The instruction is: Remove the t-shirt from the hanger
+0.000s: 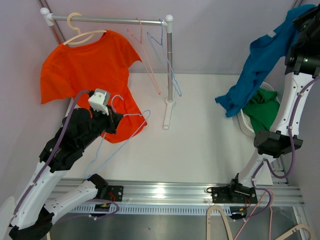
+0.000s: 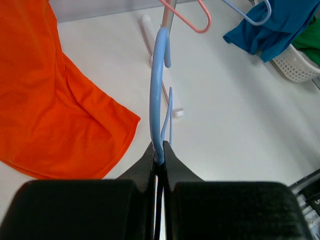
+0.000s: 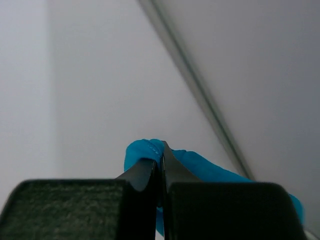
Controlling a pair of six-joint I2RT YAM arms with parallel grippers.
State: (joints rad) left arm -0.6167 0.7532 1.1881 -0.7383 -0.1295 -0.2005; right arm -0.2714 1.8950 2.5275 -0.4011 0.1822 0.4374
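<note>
The blue t-shirt (image 1: 260, 65) is dangling above the white basket (image 1: 246, 127), pinched by the right gripper (image 3: 161, 159), while the left gripper (image 2: 159, 155) is clamping the light-blue hanger (image 2: 155, 95) well left of it.

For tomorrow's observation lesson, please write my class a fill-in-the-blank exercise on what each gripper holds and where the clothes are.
1. The left gripper is shut on a light blue ____.
2. The right gripper holds up a ____ t-shirt.
3. The shirt on the cream hanger is ____.
4. The garment in the white basket is ____.

Missing words: hanger; blue; orange; green.
</note>
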